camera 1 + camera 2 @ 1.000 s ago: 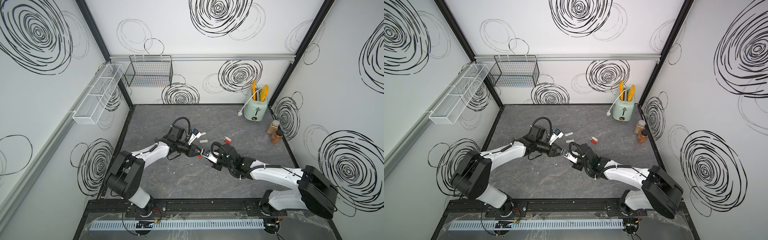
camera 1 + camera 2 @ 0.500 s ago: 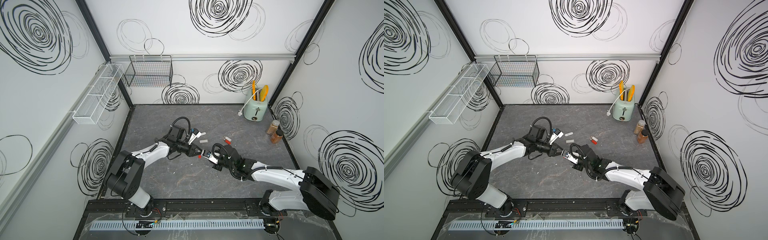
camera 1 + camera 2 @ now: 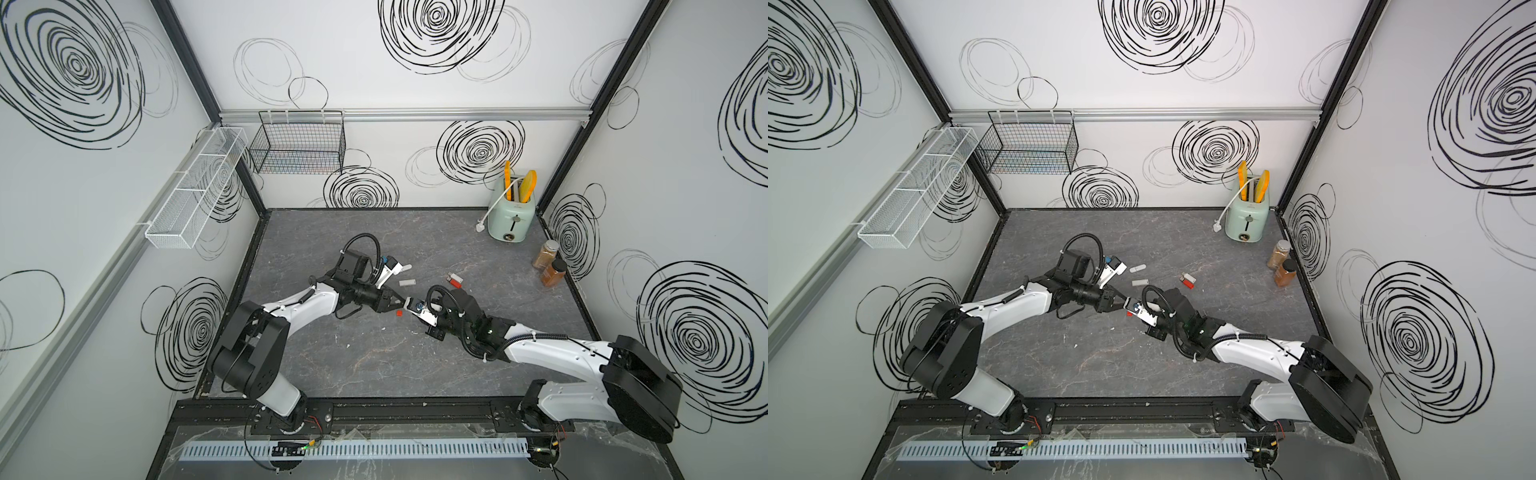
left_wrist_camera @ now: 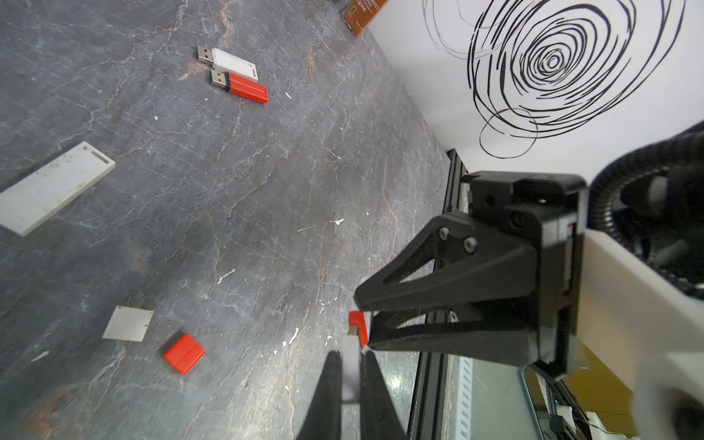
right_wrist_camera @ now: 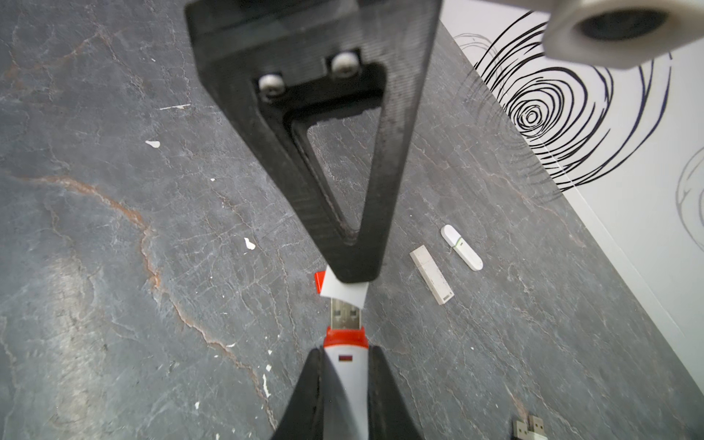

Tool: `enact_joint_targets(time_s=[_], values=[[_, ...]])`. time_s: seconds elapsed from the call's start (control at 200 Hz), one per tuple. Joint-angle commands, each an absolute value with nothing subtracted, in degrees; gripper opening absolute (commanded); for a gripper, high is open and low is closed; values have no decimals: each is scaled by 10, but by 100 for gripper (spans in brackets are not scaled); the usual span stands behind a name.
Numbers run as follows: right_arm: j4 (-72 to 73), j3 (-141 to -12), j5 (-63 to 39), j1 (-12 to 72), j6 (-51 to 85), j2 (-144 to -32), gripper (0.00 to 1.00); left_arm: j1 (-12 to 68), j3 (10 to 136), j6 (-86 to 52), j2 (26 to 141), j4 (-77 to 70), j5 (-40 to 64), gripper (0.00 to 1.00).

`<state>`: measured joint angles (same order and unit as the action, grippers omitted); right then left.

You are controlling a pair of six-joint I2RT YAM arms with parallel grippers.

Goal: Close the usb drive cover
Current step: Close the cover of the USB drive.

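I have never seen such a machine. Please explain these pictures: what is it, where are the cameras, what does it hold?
These are two robot arms at one table, each ending in a two-finger gripper. Two pictures look down from above; two come from cameras on the wrists. The right gripper is shut on a USB drive with its metal plug bare. The left gripper is shut on a white cover, at the tip of that plug. On the table lie other drives and a loose red cover; a toaster stands at the back.
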<state>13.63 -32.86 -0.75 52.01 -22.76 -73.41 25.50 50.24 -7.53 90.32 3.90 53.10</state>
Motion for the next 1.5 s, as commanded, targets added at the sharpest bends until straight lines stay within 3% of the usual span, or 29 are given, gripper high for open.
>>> enact_joint_targets(time_s=[0.0, 1.061, 1.101, 1.201, 1.416, 1.491], values=[[248, -343, -24, 537, -210, -740, 1, 265, 488, -95, 907, 18, 549, 0], [381, -361, -39, 546, -216, -772, 2, 281, 471, -121, 912, -18, 578, 0], [374, -366, -34, 545, -221, -776, 5, 281, 472, -122, 912, -18, 578, 0], [350, -366, -18, 545, -227, -773, 26, 275, 474, -126, 909, -17, 574, 0], [307, -288, 10, 512, -194, -675, 42, 239, 457, -194, 893, -72, 530, 0], [283, -261, 14, 485, -173, -620, 55, 240, 449, -212, 880, -87, 495, 0]])
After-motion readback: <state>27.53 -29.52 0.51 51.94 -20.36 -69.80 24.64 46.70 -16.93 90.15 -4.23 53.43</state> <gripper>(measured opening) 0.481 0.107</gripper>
